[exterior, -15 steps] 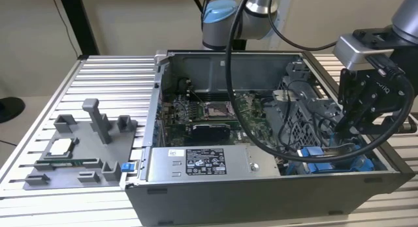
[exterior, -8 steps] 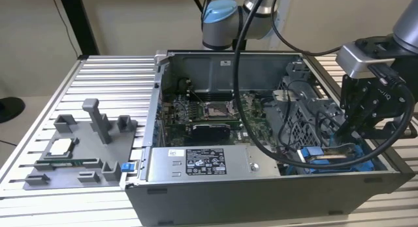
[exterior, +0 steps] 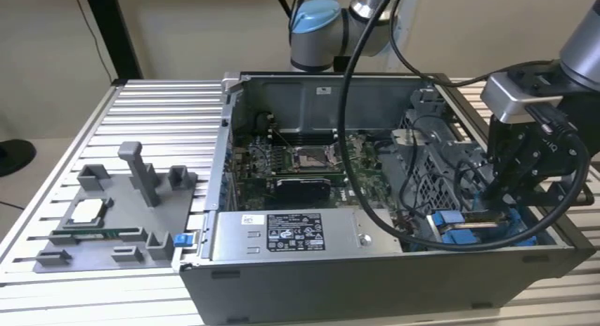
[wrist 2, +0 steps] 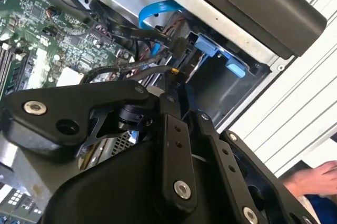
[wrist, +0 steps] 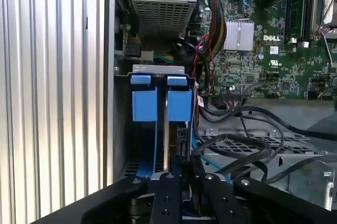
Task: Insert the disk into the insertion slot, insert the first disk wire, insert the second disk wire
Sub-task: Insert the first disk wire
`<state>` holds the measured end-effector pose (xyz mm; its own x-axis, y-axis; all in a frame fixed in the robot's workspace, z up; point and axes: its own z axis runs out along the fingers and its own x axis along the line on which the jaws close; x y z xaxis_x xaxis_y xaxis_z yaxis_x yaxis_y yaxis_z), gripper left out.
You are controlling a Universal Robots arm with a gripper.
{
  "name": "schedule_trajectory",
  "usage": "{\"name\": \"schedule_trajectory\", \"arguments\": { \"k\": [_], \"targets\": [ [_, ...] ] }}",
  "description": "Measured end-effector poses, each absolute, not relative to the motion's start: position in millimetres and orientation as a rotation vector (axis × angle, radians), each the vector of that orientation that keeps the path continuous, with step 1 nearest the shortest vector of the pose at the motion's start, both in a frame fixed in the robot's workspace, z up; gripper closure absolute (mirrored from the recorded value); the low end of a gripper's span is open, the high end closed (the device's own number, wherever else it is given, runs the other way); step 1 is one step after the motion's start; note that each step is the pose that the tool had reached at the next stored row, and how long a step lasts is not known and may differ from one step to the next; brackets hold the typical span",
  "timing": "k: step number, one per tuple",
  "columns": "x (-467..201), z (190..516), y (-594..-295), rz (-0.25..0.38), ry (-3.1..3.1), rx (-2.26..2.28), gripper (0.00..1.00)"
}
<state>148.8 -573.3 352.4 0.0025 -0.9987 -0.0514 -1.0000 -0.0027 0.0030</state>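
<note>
claw (wrist 2: pixel 175 79): lowered into the drive corner of the open computer case (exterior: pixel 375 284), tip close to a black wire plug (wrist 2: pixel 179 45); closed, but cannot tell whether it holds anything.
disk (wrist: pixel 179 105): on edge in the insertion slot (wrist 2: pixel 231 95), blue carrier showing, just beyond the claw.
wires: black cables (wrist: pixel 247 129) loop over the perforated cage (wrist: pixel 253 147) beside the slot; a blue flat cable (wrist 2: pixel 152 9) arcs nearby.
motherboard (wrist: pixel 274 50): farther in, past the cage.
power-supply box (exterior: pixel 281 235): on the slot's left in the exterior view.
surface (exterior: pixel 159 115): slatted metal, carrying the case and a grey fixture (exterior: pixel 103 227).
hand (wrist 2: pixel 316 176): a person's, outside the case.
</note>
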Motion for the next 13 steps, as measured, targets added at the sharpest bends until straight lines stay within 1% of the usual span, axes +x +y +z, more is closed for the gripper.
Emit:
{"name": "schedule_trajectory", "arguments": {
  "k": [13],
  "targets": [
    [152.8, 342.9, -572.4, 0.06, 2.191, -2.203, 1.0]
  ]
}}
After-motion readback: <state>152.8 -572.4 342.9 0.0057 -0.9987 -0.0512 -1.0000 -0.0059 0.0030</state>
